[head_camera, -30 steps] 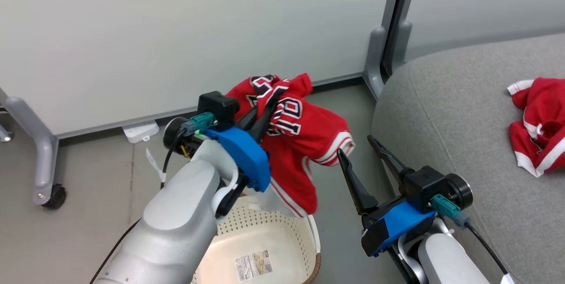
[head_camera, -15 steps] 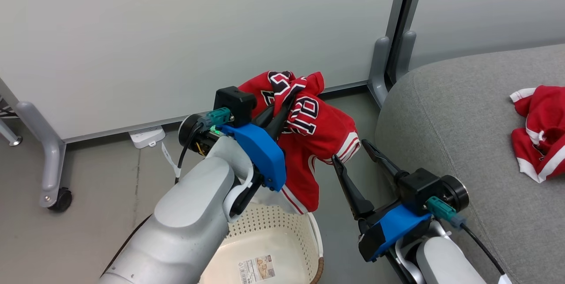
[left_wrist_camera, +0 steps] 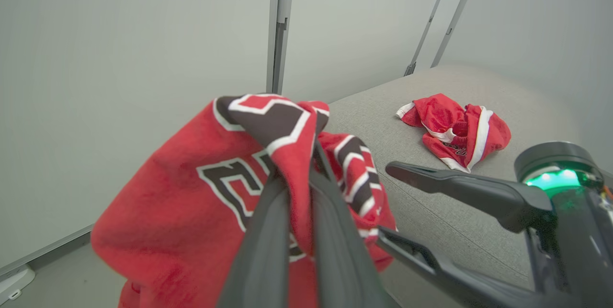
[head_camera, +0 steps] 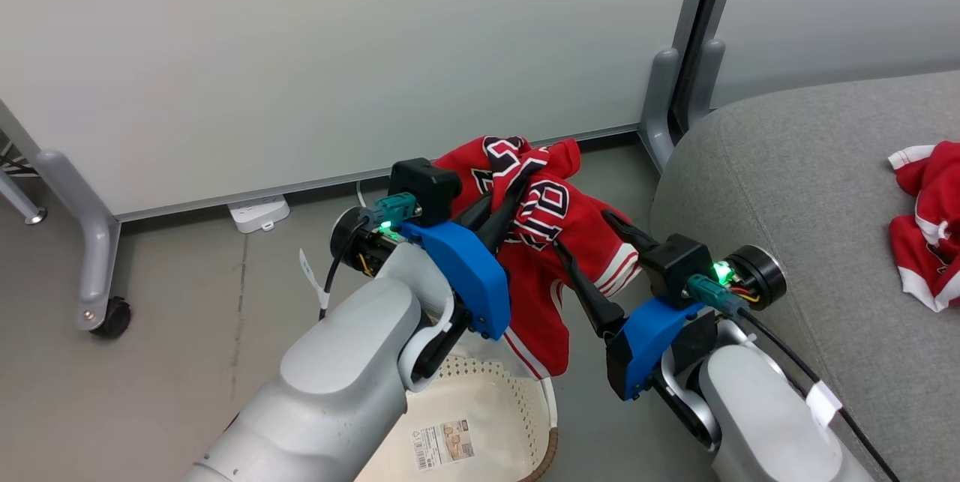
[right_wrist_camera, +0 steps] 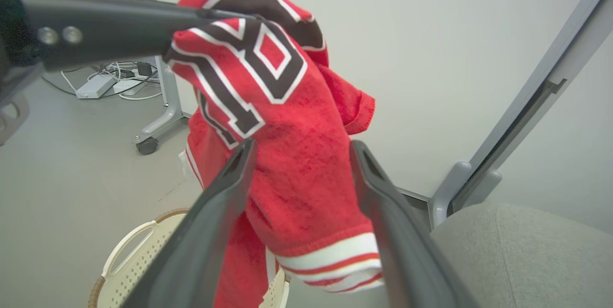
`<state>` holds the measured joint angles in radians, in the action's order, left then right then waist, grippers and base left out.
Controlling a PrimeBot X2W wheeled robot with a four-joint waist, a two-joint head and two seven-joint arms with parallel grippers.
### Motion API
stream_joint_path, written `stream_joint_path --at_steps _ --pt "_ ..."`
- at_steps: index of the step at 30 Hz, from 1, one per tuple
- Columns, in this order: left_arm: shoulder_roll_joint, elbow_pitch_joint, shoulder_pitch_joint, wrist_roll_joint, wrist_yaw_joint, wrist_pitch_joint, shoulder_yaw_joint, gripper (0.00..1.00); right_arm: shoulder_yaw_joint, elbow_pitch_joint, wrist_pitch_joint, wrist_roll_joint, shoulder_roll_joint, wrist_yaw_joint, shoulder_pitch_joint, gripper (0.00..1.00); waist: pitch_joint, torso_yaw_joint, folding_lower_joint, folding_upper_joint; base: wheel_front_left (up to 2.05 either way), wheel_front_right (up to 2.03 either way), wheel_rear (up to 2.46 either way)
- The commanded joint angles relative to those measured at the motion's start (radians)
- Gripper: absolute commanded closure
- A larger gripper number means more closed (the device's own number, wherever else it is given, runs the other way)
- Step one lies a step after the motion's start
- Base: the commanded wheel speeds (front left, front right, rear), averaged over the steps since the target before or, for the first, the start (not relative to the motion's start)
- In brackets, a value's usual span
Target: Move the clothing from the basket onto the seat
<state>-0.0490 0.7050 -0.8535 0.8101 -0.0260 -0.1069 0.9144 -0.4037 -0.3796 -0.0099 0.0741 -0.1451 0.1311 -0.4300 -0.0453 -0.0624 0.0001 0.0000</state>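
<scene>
The step in hand looked like the carry from basket to sofa, with one garment already delivered. The left gripper point(head_camera: 519, 188) was clamped shut on a bunched fold of the red jersey point(head_camera: 540, 294), near its black-and-white lettering. It held the jersey in the air above the cream laundry basket point(head_camera: 495, 381), with the striped hem hanging down towards the basket's rim. The part of the basket's floor that showed bore only a paper label. A second red garment point(head_camera: 926, 212) with white trim lay crumpled on the grey sofa point(head_camera: 787, 190), well apart from the jersey.

The right gripper point(head_camera: 583, 231) had its fingers wide apart and set on either side of the jersey's lower part, just above the white-and-red cuff. In the right wrist view the cloth sat between the two fingers; the left one seemed to brush it, but nothing was pinched.

The next move probably called for one of two things. The right gripper could close on the cloth it straddled to share or take over the load. Otherwise the left arm could swing towards the robot's right until the jersey hung over the sofa cushion, then let go. Either way the trailing hem would need to clear the sofa's rounded edge.
</scene>
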Motion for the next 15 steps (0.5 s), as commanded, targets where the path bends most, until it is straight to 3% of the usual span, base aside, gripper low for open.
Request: stream_joint_path --at_steps 1,15 --pt "-0.003 -0.013 -0.013 0.014 0.004 0.0 0.017 1.0 -0.019 -0.032 0.006 0.017 -0.006 -0.001 -0.034 0.0 -0.004 0.009 -0.0001 0.0 0.0 0.0 0.0" --pt "-0.002 -0.062 -0.034 0.087 0.001 -0.009 0.117 1.0 -0.148 -0.237 0.013 0.158 -0.02 -0.001 -0.191 0.0 -0.002 0.046 -0.0001 0.0 0.0 0.0 0.0"
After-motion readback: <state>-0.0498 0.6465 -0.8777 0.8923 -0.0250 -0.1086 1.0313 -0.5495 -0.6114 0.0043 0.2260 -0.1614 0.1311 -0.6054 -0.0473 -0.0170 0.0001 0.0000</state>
